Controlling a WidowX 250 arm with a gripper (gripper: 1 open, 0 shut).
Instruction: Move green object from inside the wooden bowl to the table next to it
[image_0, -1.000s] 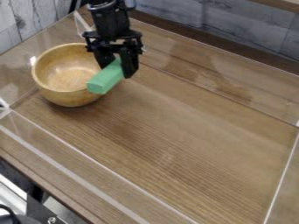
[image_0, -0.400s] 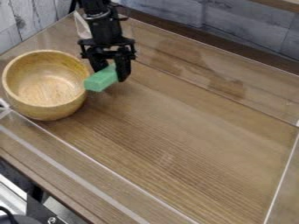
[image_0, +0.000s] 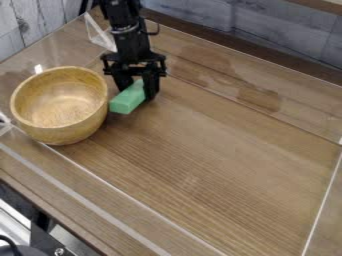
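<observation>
Green rectangular block (image_0: 128, 98), bright plain bar shape, sits outside the bowl, low against the brown wood-grain tabletop (image_0: 227, 150) just right of the bowl's rim; can't tell if its lower end touches the wood. Nearest the camera: clear acrylic wall (image_0: 160, 232) along the front edge, bare wood grain behind it. Mid-left: round light tan wooden bowl (image_0: 59, 105), thick rim, smooth pale interior, nothing visible inside. Block lies just beside the bowl's right side, small gap or contact not resolvable. Its long axis is tilted, upper end under the fingers. Black gripper (image_0: 135, 82) pointing straight down, 2 fingers clamped onto the block's upper end. So jaws closed, gripping the green block. Arm column rises behind it toward the top-left. Farthest back: more acrylic wall along the rear edge and grey planking beyond.
</observation>
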